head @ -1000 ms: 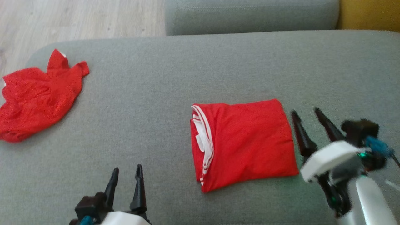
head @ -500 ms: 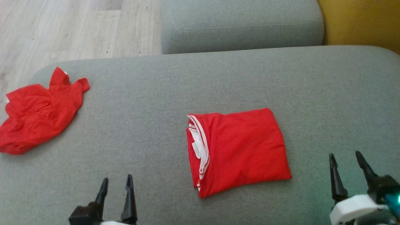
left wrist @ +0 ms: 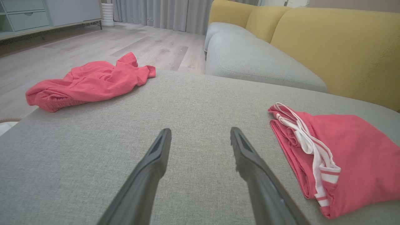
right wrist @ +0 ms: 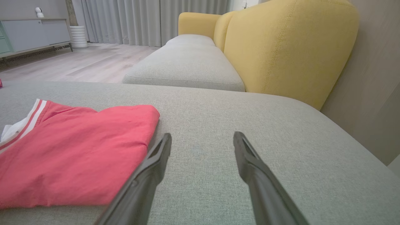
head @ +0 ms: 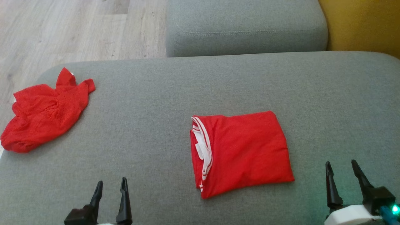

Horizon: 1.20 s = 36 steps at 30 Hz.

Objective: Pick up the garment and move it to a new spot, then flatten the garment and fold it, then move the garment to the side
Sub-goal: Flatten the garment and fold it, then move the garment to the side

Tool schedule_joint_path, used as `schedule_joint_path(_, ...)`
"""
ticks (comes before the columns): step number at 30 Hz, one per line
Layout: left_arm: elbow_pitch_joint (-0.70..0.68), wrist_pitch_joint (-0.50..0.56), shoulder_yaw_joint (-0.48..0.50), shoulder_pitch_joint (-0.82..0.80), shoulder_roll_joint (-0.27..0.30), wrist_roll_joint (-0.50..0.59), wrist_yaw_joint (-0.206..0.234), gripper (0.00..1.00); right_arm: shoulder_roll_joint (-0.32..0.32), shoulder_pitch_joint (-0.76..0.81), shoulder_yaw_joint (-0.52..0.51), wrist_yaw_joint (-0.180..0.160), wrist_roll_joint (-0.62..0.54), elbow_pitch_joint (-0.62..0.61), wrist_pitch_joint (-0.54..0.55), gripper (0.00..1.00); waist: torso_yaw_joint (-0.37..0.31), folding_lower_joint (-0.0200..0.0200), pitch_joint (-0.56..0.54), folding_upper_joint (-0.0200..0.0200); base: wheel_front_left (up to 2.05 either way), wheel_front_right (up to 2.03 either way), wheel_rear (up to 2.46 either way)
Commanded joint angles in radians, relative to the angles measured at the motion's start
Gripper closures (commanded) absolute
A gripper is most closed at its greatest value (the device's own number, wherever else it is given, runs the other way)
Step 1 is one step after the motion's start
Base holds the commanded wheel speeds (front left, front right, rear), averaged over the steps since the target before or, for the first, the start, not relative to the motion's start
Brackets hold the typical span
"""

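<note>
Garment, folded, between left tool and right tool, clear of both; each spread wide, empty.

no readable text, labels or signs

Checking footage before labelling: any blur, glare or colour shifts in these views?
Head view: sharp, evenly lit, folded garment vivid red, green glow beside the right end effector. Left wrist view: same garment washed to pink. Right wrist view: soft light, no glare.
</note>
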Motion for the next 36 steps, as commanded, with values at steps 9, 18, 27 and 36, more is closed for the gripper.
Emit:
schedule_joint_path(9, -0.028, -0.012, 0.045, -0.016, -0.008, 0.005, -0.001, 0.00, -0.006, -0.019, 0.033, 0.007, 0.007, -0.003, -0.025, 0.00, 0.000, 0.0000, -0.008, 0.0001, 0.00, 0.00, 0.00)
schedule_joint_path(18, -0.026, -0.012, 0.045, -0.015, -0.008, 0.000, 0.001, 0.00, -0.004, -0.023, 0.040, 0.007, 0.014, 0.012, -0.034, 0.00, 0.007, 0.0000, -0.009, 0.0001, 0.00, 0.00, 0.00)
schedule_joint_path(27, -0.024, -0.012, 0.045, -0.021, -0.008, -0.001, 0.002, 0.00, -0.004, -0.075, 0.056, 0.007, 0.075, -0.013, 0.008, 0.00, 0.012, 0.0000, 0.007, 0.0001, 0.00, 0.00, 0.00)
schedule_joint_path(36, -0.015, -0.012, 0.034, -0.038, -0.008, 0.004, -0.008, 0.00, -0.057, -0.237, 0.147, 0.007, 0.372, -0.029, 0.402, 0.00, 0.023, 0.0000, 0.043, 0.0001, 0.00, 0.00, 0.00)
